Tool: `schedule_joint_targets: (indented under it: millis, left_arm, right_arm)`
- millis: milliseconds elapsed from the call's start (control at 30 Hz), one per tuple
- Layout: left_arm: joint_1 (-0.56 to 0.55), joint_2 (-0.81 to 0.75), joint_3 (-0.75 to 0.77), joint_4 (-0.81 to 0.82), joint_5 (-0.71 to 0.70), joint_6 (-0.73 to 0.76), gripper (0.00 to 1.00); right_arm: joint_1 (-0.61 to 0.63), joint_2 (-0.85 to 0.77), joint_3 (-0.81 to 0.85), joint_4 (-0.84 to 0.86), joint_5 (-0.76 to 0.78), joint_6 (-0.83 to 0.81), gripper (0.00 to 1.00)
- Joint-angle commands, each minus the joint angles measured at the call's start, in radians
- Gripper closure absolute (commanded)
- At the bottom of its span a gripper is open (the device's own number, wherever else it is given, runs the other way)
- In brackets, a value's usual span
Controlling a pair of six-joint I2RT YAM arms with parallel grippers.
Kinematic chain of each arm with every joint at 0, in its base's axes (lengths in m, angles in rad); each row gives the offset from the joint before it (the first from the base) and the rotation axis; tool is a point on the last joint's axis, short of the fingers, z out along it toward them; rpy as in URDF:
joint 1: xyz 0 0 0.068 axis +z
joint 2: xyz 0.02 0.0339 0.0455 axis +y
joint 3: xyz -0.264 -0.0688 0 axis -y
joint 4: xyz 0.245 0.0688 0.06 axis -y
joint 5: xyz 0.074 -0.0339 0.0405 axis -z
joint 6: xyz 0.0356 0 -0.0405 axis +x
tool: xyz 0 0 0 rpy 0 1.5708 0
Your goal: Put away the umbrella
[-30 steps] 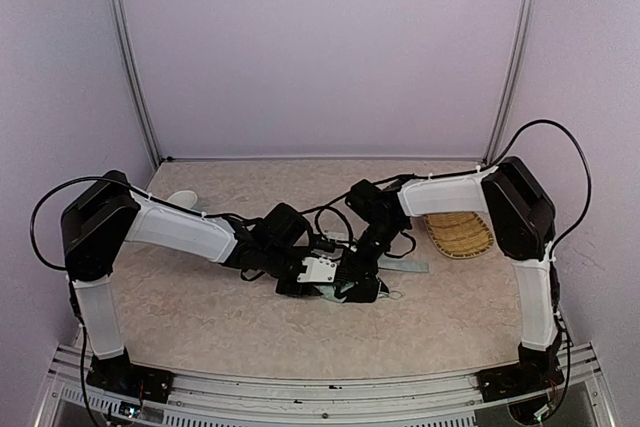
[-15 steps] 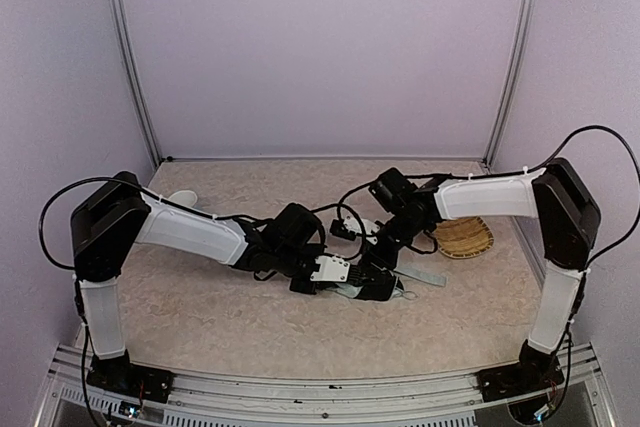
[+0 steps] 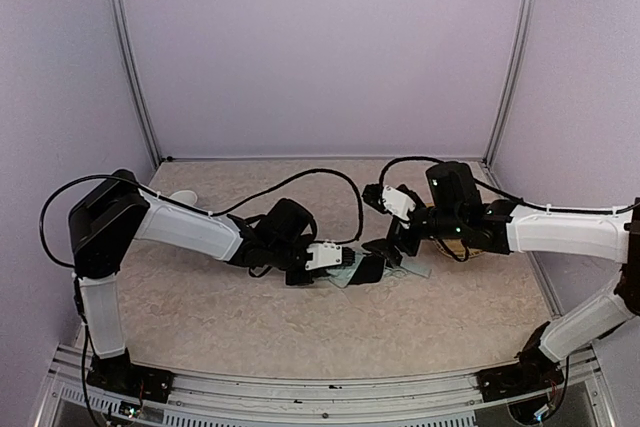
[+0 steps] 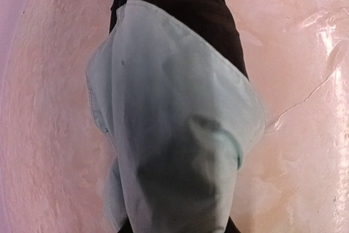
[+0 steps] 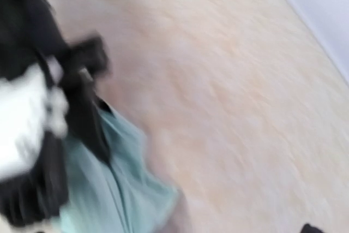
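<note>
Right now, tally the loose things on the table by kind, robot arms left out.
umbrella: 1
cup: 1
woven tray: 1, partly hidden
Total: 3

The left arm (image 3: pixel 190 229) bends at its raised elbow and slopes down toward the middle; the left gripper (image 3: pixel 338 265) sits low, nipped on the umbrella (image 4: pixel 169 135) fabric; the right arm (image 3: pixel 560 232) stretches leftward, nearly level; the right gripper (image 3: pixel 388 247) faces the left one, its jaws unclear.
</note>
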Motion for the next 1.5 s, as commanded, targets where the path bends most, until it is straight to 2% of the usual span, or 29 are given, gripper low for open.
schedule_joint_targets:
  millis: [0, 133, 367, 467, 567, 700, 800, 1067, 1233, 1300, 1467]
  left_arm:
    - [0.053, -0.035, -0.09, -0.029, -0.021, -0.109, 1.0]
    - [0.084, -0.147, -0.101, 0.029, 0.045, -0.205, 1.0]
    - [0.182, -0.363, -0.083, 0.041, 0.2, -0.391, 1.0]
    - [0.185, -0.434, -0.081, 0.029, 0.201, -0.419, 1.0]
    - [0.175, -0.486, -0.067, 0.005, 0.195, -0.423, 1.0]
    - [0.167, -0.522, -0.03, -0.047, 0.164, -0.438, 1.0]
    - [0.162, -0.53, 0.006, -0.081, 0.131, -0.452, 1.0]
    - [0.14, -0.567, 0.031, -0.088, 0.169, -0.446, 1.0]
    - [0.14, -0.581, 0.026, -0.076, 0.237, -0.449, 1.0]
    - [0.139, -0.595, 0.013, -0.066, 0.272, -0.435, 1.0]
    - [0.143, -0.63, -0.012, -0.085, 0.368, -0.37, 1.0]
  right_arm:
    - [-0.039, -0.021, -0.075, 0.175, 0.135, 0.114, 0.0]
    - [-0.121, 0.017, -0.047, 0.093, 0.034, 0.182, 0.0]
    - [-0.186, -0.04, -0.115, 0.199, -0.119, 0.22, 0.0]
    - [-0.187, -0.015, -0.103, 0.182, -0.16, 0.205, 0.01]
    - [-0.187, 0.03, -0.081, 0.159, -0.227, 0.192, 0.07]
    - [-0.181, 0.084, -0.046, 0.174, -0.385, 0.205, 0.19]
    - [-0.159, 0.127, -0.042, 0.26, -0.482, 0.252, 0.21]
    - [-0.139, 0.208, -0.045, 0.374, -0.472, 0.27, 0.23]
    - [-0.139, 0.259, -0.033, 0.416, -0.542, 0.283, 0.31]
    - [-0.14, 0.257, -0.043, 0.44, -0.58, 0.275, 0.3]
    - [-0.143, 0.236, -0.061, 0.425, -0.688, 0.199, 0.18]
